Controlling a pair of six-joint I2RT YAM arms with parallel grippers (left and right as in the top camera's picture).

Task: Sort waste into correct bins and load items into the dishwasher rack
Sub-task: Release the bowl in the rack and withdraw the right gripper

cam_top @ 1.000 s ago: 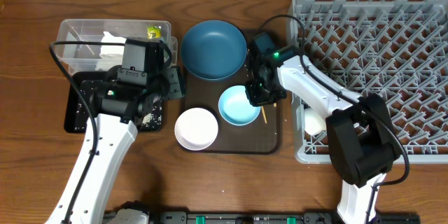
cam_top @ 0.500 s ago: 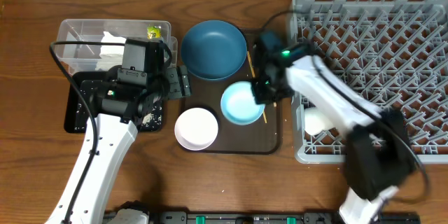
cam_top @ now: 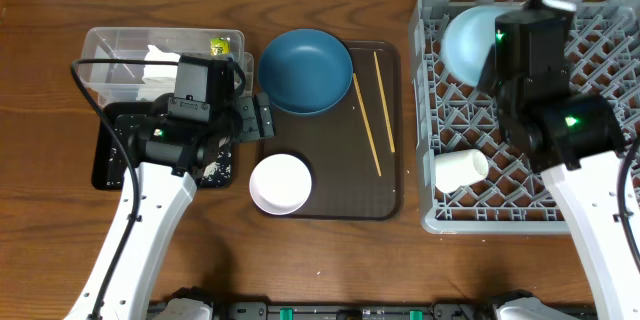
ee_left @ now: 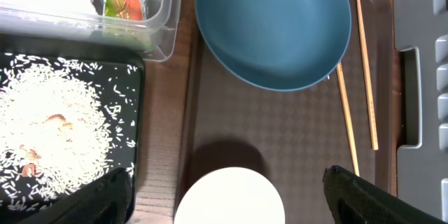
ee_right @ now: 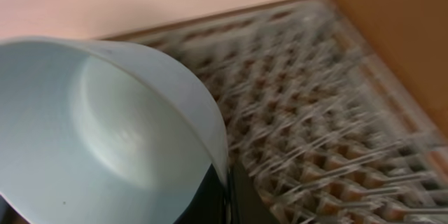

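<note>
Moved off tray (cam_top: 390, 200): small light blue bowl (cam_top: 468, 42), over rack (cam_top: 600, 190) by bench (cam_top: 40, 240) far edge. Right gripper (ee_right: 227, 196) clenched on its rim, left gripper (ee_left: 224, 199) released. Seat bowl tilted btwn pegs (cam_top: 590, 70).

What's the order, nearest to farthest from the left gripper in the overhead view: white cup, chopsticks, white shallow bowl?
1. white shallow bowl, front left of the tray, near the left gripper.
2. chopsticks, tray's right side.
3. white cup, lying in the rack.

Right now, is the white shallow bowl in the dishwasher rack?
No, the white shallow bowl sits on the brown serving tray, left of the dishwasher rack.
</note>
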